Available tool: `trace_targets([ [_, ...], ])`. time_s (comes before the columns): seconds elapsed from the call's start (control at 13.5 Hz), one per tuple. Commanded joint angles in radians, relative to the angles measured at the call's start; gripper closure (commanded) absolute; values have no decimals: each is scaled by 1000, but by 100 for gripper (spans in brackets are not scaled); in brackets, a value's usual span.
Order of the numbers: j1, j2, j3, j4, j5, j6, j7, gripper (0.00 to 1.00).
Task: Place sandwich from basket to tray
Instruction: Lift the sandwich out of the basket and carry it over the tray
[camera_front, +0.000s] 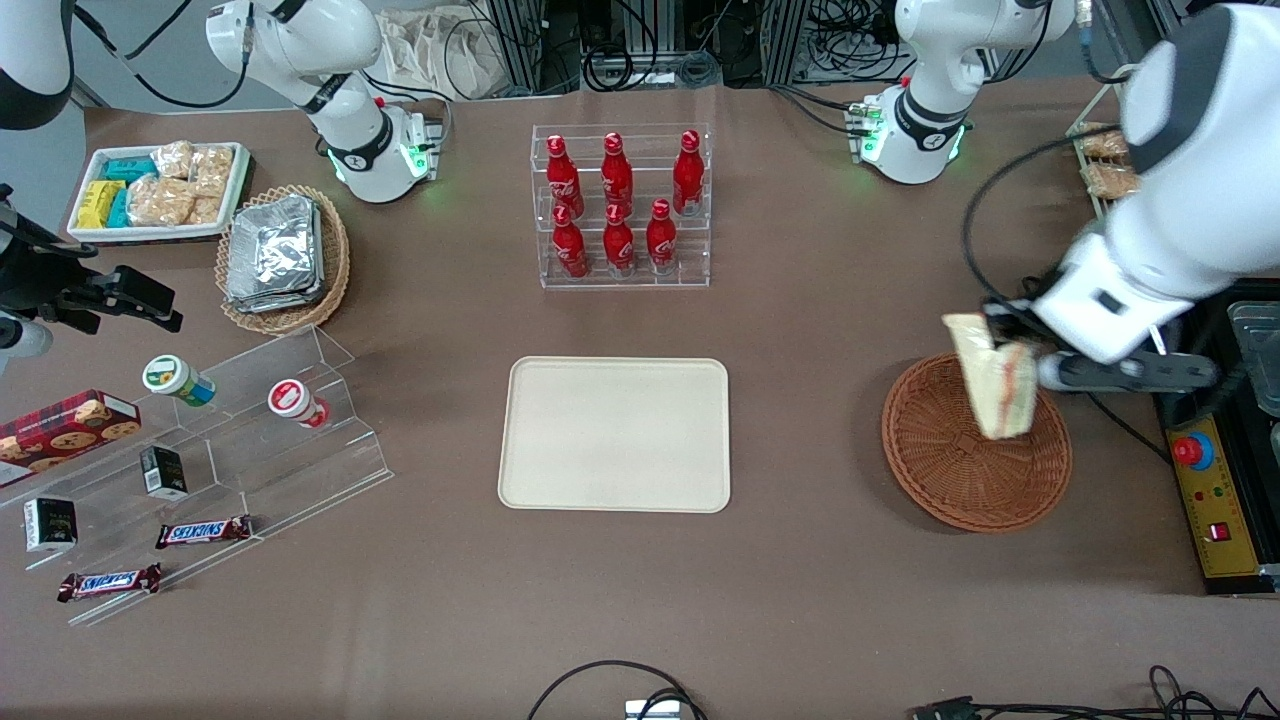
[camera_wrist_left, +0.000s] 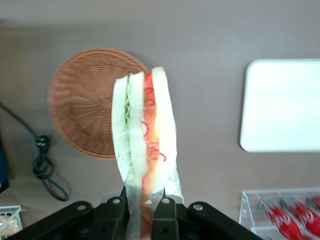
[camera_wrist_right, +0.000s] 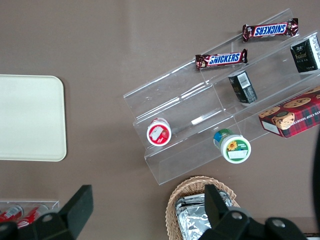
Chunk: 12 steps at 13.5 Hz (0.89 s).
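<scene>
My left gripper is shut on the sandwich, a wrapped triangular wedge of pale bread with red and green filling, and holds it in the air above the round reddish-brown wicker basket. In the left wrist view the sandwich sticks out from between the black fingers, with the empty basket below it. The cream tray lies flat at the table's middle, empty, toward the parked arm from the basket; it also shows in the left wrist view.
A clear rack of red bottles stands farther from the front camera than the tray. A tan basket of foil packets, a white snack tray and clear steps with snacks lie toward the parked arm's end. A yellow control box sits beside the basket.
</scene>
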<state>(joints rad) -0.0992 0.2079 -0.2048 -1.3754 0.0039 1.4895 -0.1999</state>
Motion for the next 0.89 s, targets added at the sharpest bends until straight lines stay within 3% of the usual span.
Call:
trace_targets([
  [0.0,-104,109,-53,73,5,-14,-100,100],
  [0.15,-199,226,-51,160,19,-3,-223,100],
  [0.44,-347,425,-47,185,171,174,-404,100],
  [0.81,-387,652,-44,179,232,438,-435,100],
])
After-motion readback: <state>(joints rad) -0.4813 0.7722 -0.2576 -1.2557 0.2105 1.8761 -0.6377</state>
